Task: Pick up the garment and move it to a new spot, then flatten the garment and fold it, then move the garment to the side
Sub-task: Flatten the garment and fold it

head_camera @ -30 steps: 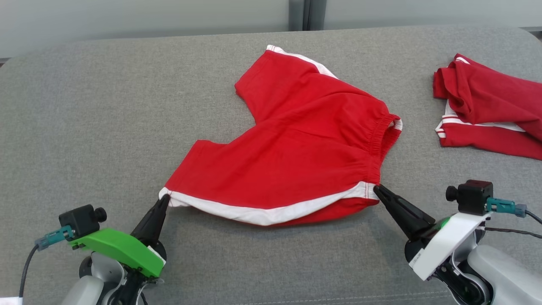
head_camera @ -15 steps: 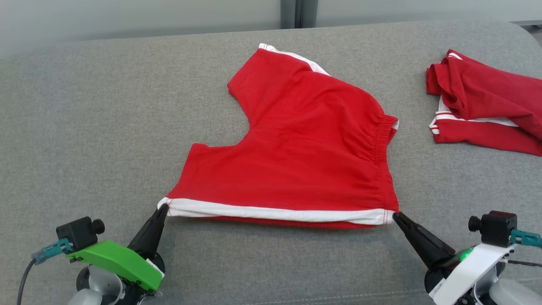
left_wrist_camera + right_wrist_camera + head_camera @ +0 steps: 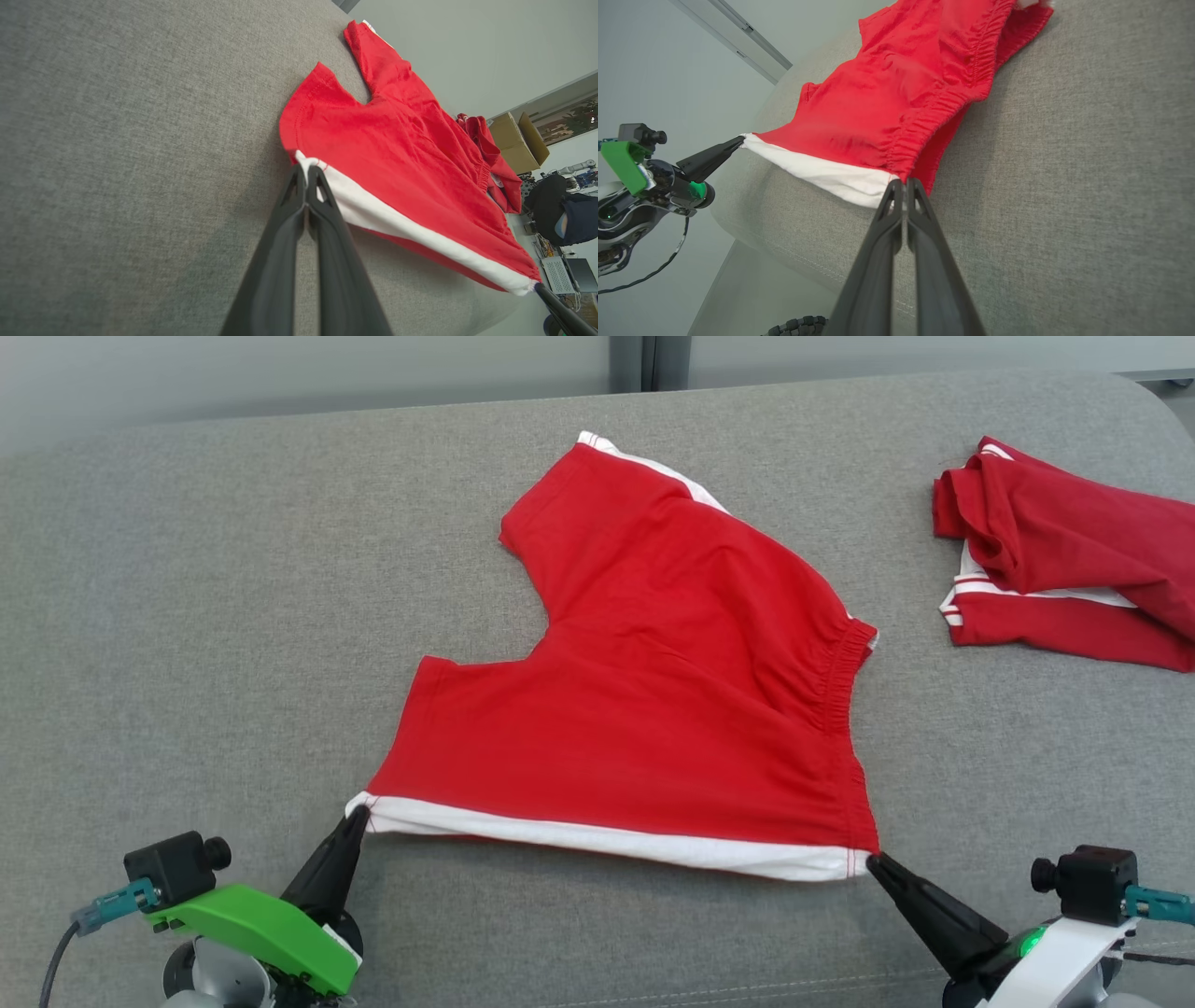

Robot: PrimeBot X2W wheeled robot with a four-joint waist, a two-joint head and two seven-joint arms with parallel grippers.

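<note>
The garment (image 3: 653,681) is a pair of red shorts with white side stripes, spread on the grey cushion (image 3: 205,616). My left gripper (image 3: 358,814) is shut on the near leg's hem corner; in the left wrist view my left gripper (image 3: 306,169) pinches the white stripe of the garment (image 3: 397,154). My right gripper (image 3: 874,861) is shut on the waistband corner; in the right wrist view my right gripper (image 3: 902,182) clamps that corner of the garment (image 3: 896,98). The white stripe is stretched taut between the two grippers. The far leg points toward the back.
A second red garment with white trim (image 3: 1064,560) lies crumpled at the right end of the cushion. The cushion's front edge runs nearer to me than my gripper tips. A cardboard box (image 3: 518,140) and a person's dark clothing (image 3: 560,210) stand beyond the cushion.
Both grippers have drawn back toward me and the right one has moved outward, pulling the garment's near edge straight and taut. The sagging stripe has flattened. The camera has shifted slightly.
</note>
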